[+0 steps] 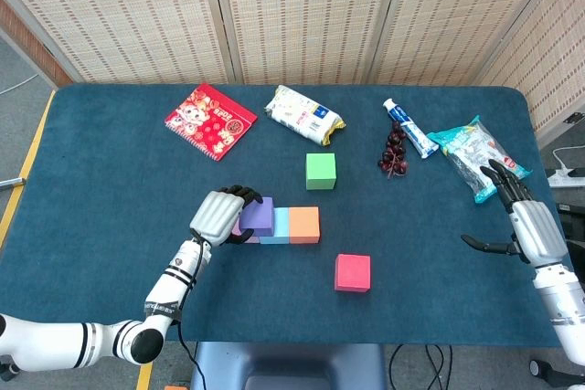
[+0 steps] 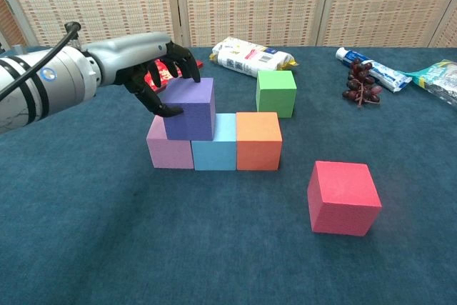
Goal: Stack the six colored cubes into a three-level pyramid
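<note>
- Three cubes form the base row near the table's middle: pink cube (image 2: 168,151), light blue cube (image 2: 214,149) and orange cube (image 2: 258,141), side by side and touching.
- The purple cube (image 2: 190,108) is seated across the pink and light blue ones, with the left hand (image 2: 158,71) curled against its near and far faces; whether it is gripped or merely touched cannot be told.
- The second level is judged half done.
- A release is called for next, then the green cube (image 2: 276,93), far of the row, or the red cube (image 2: 343,196), near right.
- The right hand (image 1: 523,216) hovers spread at the far right, holding nothing.
</note>
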`<state>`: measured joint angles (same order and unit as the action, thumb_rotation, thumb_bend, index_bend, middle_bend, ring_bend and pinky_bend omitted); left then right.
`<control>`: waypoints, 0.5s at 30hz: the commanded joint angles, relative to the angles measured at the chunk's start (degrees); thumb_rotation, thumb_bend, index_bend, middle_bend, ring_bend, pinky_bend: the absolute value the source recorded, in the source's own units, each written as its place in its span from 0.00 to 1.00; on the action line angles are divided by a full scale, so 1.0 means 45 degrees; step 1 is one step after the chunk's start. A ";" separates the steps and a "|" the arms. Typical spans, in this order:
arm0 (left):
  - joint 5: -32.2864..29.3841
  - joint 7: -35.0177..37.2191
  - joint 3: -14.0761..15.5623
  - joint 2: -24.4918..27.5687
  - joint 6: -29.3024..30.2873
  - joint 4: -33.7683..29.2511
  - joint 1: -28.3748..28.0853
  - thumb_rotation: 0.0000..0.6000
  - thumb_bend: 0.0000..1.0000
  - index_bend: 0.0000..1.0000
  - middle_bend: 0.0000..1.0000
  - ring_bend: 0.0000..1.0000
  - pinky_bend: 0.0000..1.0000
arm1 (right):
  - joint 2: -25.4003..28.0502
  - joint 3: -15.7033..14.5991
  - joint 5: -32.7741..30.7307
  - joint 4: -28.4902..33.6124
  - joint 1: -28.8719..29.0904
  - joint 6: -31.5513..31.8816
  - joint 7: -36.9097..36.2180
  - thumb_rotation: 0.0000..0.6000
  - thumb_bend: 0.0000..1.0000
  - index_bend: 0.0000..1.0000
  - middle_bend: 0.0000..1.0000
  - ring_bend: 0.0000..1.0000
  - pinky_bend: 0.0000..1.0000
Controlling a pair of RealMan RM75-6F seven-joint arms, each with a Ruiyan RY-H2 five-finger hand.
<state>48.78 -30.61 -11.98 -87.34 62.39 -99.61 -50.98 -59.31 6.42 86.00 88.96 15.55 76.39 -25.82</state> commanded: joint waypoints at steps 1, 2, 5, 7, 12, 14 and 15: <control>0.0043 -0.0024 0.0034 -0.0030 0.0034 -0.0044 0.0014 1.00 0.32 0.09 0.22 0.16 0.33 | 0.0009 0.0002 0.0003 0.0006 0.0004 -0.0008 -0.0009 1.00 0.24 0.00 0.08 0.06 0.22; 0.0050 -0.0026 0.0037 -0.0040 0.0049 -0.0066 0.0019 1.00 0.32 0.08 0.20 0.15 0.33 | 0.0011 0.0003 0.0007 0.0007 0.0004 -0.0009 -0.0009 1.00 0.24 0.00 0.08 0.06 0.22; 0.0076 -0.0052 0.0045 -0.0046 0.0069 -0.0115 0.0022 1.00 0.32 0.03 0.14 0.09 0.32 | 0.0019 0.0004 0.0007 0.0006 -0.0006 0.0003 -0.0015 1.00 0.24 0.00 0.08 0.06 0.22; 0.0107 -0.0090 0.0055 -0.0029 0.0093 -0.0153 0.0025 1.00 0.32 0.01 0.10 0.04 0.31 | 0.0021 0.0006 -0.0006 -0.0003 -0.0013 0.0000 -0.0040 1.00 0.24 0.00 0.08 0.06 0.22; 0.0183 -0.0157 0.0105 0.0007 0.0140 -0.0276 0.0049 1.00 0.33 0.00 0.05 0.01 0.30 | 0.0011 0.0004 0.0002 -0.0042 -0.0005 -0.0022 -0.0068 1.00 0.24 0.00 0.08 0.06 0.22; 0.0253 -0.0256 0.0171 0.0013 0.0152 -0.0256 0.0044 1.00 0.33 0.00 0.04 0.00 0.29 | 0.0011 0.0004 0.0016 -0.0046 0.0000 -0.0025 -0.0081 1.00 0.24 0.00 0.08 0.06 0.22; 0.0263 -0.0276 0.0177 0.0005 0.0156 -0.0232 0.0041 1.00 0.33 0.00 0.04 0.00 0.29 | 0.0010 0.0005 0.0018 -0.0050 0.0002 -0.0026 -0.0081 1.00 0.24 0.00 0.08 0.06 0.22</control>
<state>49.92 -31.81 -11.24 -87.32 63.08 -100.70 -50.79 -59.26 6.44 86.08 88.73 15.56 76.27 -26.18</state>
